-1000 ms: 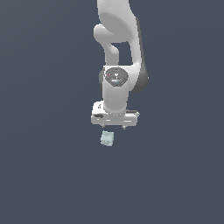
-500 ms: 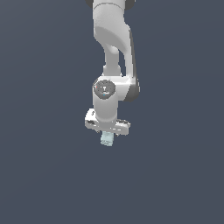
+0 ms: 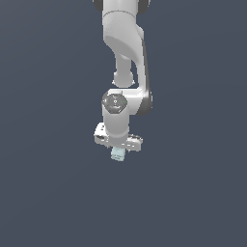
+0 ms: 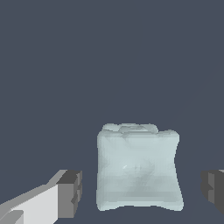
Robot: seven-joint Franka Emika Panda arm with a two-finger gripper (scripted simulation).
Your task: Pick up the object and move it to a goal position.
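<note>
Exterior view: the gripper (image 3: 117,150) points down with the pale mint object (image 3: 117,154) just beneath its white body, mostly visible; wrist view: fingers (image 4: 70,194) spread, object (image 4: 138,168) between them, a gap on each side.

Clear gaps flanking object (image 4: 138,168)

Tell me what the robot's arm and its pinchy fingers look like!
The arm is smooth, glossy white, built from chunky rounded segments. One joint has a round grey cap with a small green dot. A dark strip runs down one side. The end effector is a wide white bar. Its fingers are white and blocky with dark grey pads at the tips. No cables or writing show.
</note>
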